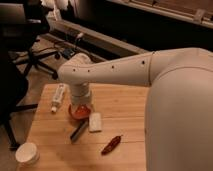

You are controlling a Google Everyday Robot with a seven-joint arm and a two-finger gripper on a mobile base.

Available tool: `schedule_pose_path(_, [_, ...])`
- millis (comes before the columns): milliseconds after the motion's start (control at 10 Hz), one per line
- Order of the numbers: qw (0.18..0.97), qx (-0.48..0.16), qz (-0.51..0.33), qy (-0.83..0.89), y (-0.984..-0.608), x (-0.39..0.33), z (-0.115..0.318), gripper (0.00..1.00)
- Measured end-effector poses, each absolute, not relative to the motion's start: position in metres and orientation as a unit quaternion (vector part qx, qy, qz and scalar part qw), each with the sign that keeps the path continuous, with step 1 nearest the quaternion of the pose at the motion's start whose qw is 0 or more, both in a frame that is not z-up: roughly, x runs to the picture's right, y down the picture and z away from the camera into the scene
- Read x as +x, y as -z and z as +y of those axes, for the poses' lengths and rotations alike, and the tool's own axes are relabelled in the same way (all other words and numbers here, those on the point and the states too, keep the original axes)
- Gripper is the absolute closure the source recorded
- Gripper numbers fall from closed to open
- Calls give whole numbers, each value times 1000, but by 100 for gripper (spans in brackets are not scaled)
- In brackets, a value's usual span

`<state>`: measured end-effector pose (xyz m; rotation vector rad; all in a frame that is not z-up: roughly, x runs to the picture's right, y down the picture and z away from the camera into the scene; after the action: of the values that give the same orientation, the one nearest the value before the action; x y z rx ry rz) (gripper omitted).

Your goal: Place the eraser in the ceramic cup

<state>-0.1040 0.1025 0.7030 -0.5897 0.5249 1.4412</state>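
Note:
The eraser [77, 132], a slim dark bar, lies flat on the wooden table [125, 107], just in front of the orange bowl [80, 113] and left of a white block. The ceramic cup [27, 153], squat and white, stands at the table's front left corner, well apart from the eraser. My gripper [80, 106] hangs at the end of the white arm, straight down over the orange bowl. The wrist hides most of it. It is behind the eraser and to the right of and behind the cup.
A white rectangular block [94, 122] lies beside the eraser. A red chili-shaped thing [111, 144] lies at the front middle. A white tube-like bottle [58, 97] lies at the back left. Office chairs [30, 50] stand left of the table. My arm's big white body [175, 115] covers the right side.

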Motion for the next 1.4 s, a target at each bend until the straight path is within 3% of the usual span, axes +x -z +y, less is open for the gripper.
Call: schedule_pose_path(1400, [704, -258, 234, -620, -705, -103, 104, 35])
